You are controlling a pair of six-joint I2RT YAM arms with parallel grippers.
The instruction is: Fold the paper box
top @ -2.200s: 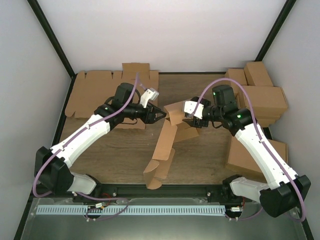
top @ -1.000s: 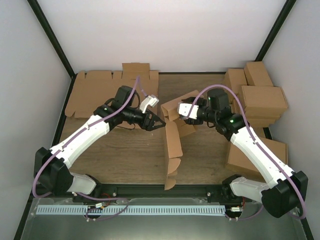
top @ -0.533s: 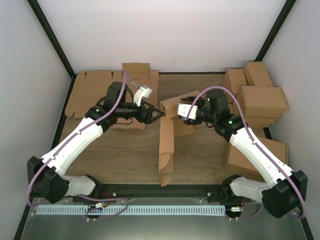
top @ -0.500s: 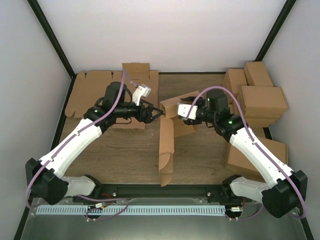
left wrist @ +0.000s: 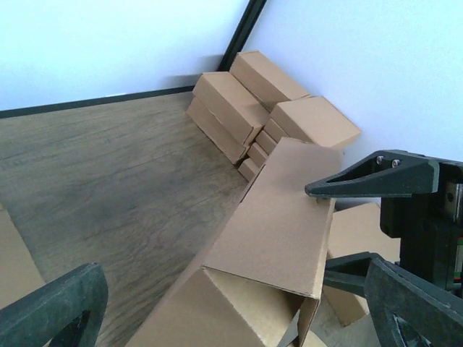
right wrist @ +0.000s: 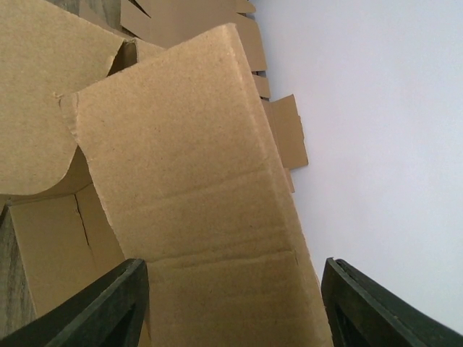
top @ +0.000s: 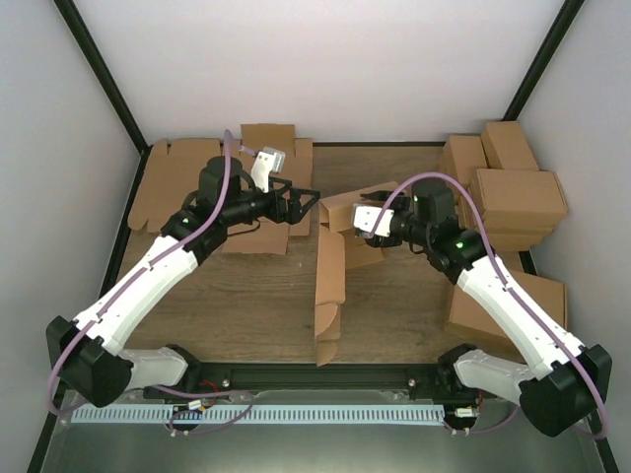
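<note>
Wood-grain table [top: 246, 296] in a white-walled cell with black frame posts at the corners. We've got the paper box [top: 330, 271] mid-table, partly folded. Its long narrow body runs from the near edge up toward the far middle, and the far end sits between the two grippers. Left wrist view shows that end as an open hollow section with a flat panel on top.

The left gripper [top: 304, 205] hovers just left of the box's far end, jaws spread wide and holding nothing. Its fingers [left wrist: 54, 307] show at the bottom corners of its own view, with the box ahead of them and not touching.

The right gripper [left wrist: 317, 228] comes in from the right and has the far panel — one finger at the panel's top edge, the other below it. In its own view the fingers [right wrist: 108, 303] sit wide apart and the panel fills the gap edge to edge. As far as we can see it's clamped across the panel's width — how hard it presses, we can't tell.

Far left, partly under the left arm: flat sheets [top: 187, 187] of die-cut cardboard. Far right by the wall: stacked cartons [top: 513, 187], with one more beside the right arm.
</note>
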